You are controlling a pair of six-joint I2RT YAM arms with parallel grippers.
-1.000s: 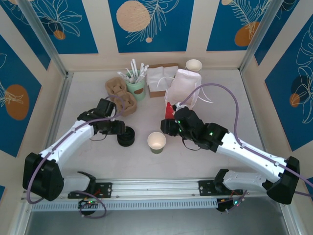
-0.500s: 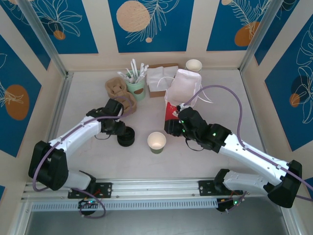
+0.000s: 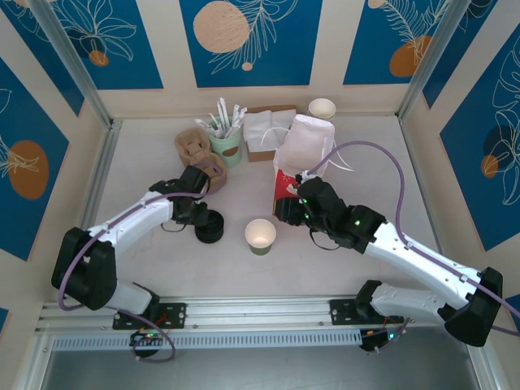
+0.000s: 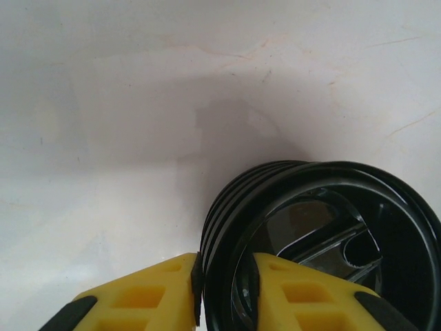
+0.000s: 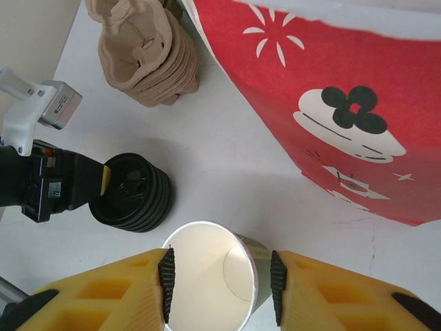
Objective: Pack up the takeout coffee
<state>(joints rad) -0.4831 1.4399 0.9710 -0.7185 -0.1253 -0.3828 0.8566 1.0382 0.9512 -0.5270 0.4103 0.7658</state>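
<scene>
Since the earlier frame the left arm has come down a little at the stack of black lids (image 3: 210, 228), and its fingers are drawing together there; the right arm has hardly shifted.

The takeout coffee (image 3: 260, 235) stands upright on the table (image 3: 325, 268), its olive-green body open at the top, with no lid on it. It sits between the two grippers, just beside the right gripper (image 3: 282, 213) and near the left gripper (image 3: 201, 218).

In the right wrist view the cup's white rim lies between the right gripper's yellow fingers (image 5: 148, 289). From above, though, the cup stands free of them. Those jaws hang partly spread and hold nothing.

Behind the right jaws, almost touching them, rises the red bag (image 3: 282, 185), mouth open. Beyond the left jaws sit brown pulp cup carriers (image 3: 199, 154), and farther back a green pot of stirrers (image 3: 226, 138), a napkin box (image 3: 264, 130) and a stack of white-rimmed cups (image 3: 322, 108).

In the left wrist view one yellow finger (image 4: 145, 300) is at the outside of the top lid's rim and the other sits inside it, so the left jaws are closing on that rim.
</scene>
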